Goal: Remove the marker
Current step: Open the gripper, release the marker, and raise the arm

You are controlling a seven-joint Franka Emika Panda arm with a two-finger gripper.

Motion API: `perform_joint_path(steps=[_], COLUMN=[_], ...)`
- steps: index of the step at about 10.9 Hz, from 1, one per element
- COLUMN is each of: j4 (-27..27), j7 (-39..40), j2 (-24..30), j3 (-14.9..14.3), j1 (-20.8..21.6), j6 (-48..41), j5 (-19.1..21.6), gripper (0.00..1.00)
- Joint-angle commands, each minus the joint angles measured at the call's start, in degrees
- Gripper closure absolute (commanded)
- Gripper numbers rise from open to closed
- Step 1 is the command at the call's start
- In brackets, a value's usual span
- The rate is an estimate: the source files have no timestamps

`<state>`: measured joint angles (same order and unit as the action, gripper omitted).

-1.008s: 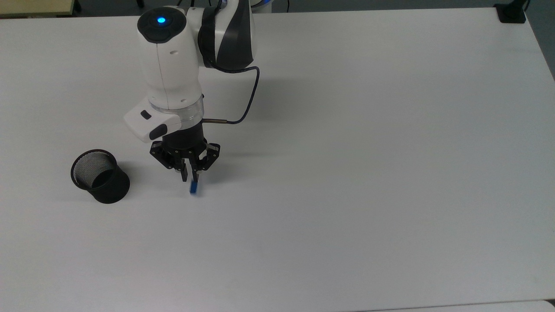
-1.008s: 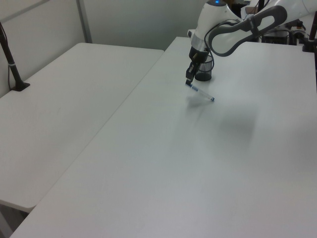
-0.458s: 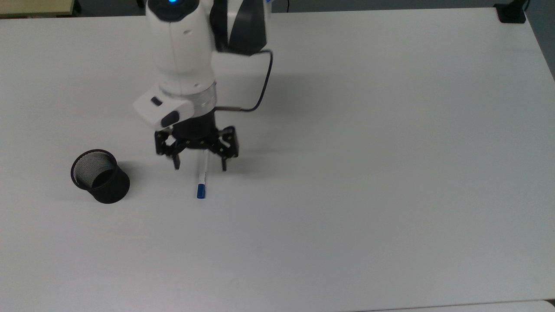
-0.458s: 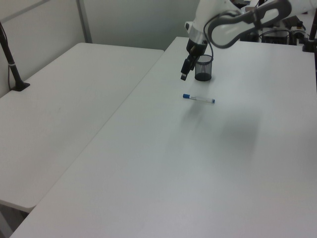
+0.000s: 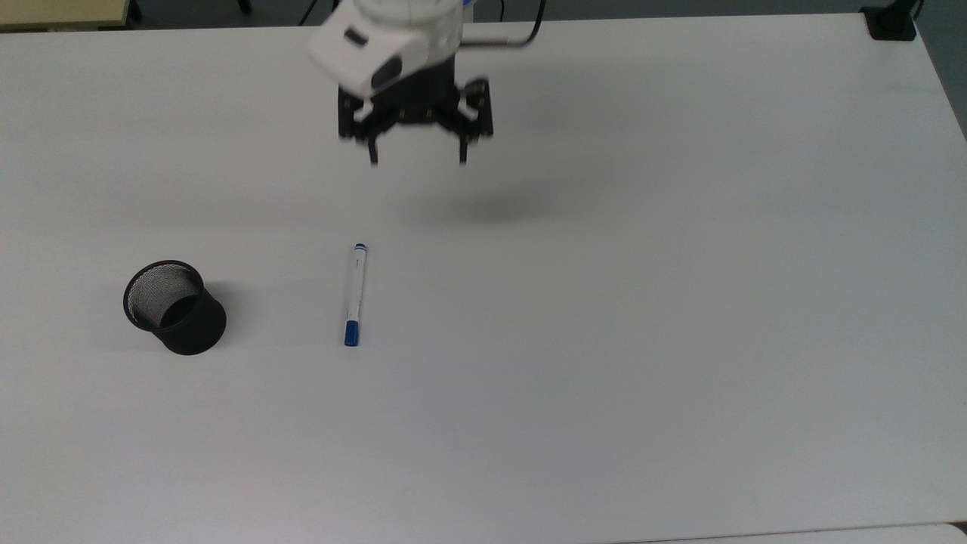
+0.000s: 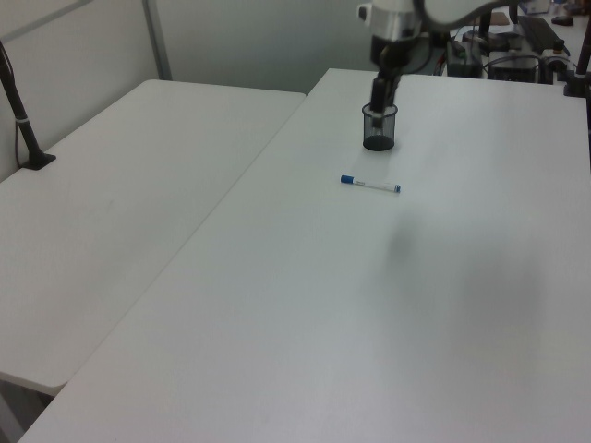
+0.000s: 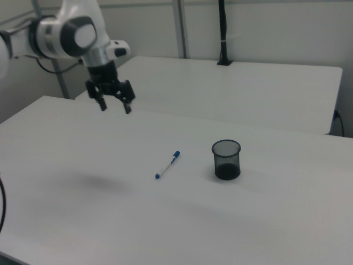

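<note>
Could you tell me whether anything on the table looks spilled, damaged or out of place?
Nothing stands out. The marker lies flat and capped on the table, apart from the upright black mesh cup; the open gripper hangs above the table.

Black mesh cup (image 5: 174, 307), matt white table (image 5: 680, 302)

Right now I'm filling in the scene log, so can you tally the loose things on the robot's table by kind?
Marker, white barrel with a blue cap, lying flat: 1
Black mesh cup, standing upright: 1
Total: 2
</note>
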<state>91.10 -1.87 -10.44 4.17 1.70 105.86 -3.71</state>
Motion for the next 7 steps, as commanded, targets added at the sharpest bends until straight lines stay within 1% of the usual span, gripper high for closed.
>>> perform_joint_path(steps=[1,2,3,7], j4=[2.4,2.8,2.8,2.4], j7=[-0.7,-1.2,-1.4,-0.9], j2=[9.6,11.3,11.7,11.3], j3=[-1.4,-1.5,-1.5,-1.6], j1=[0.9,1.1,1.0,0.6], j6=[-11.3,-12.5,-13.6,-15.5], j5=[0.5,0.6,0.6,0.5], gripper=[0.00,0.00,0.00,0.00])
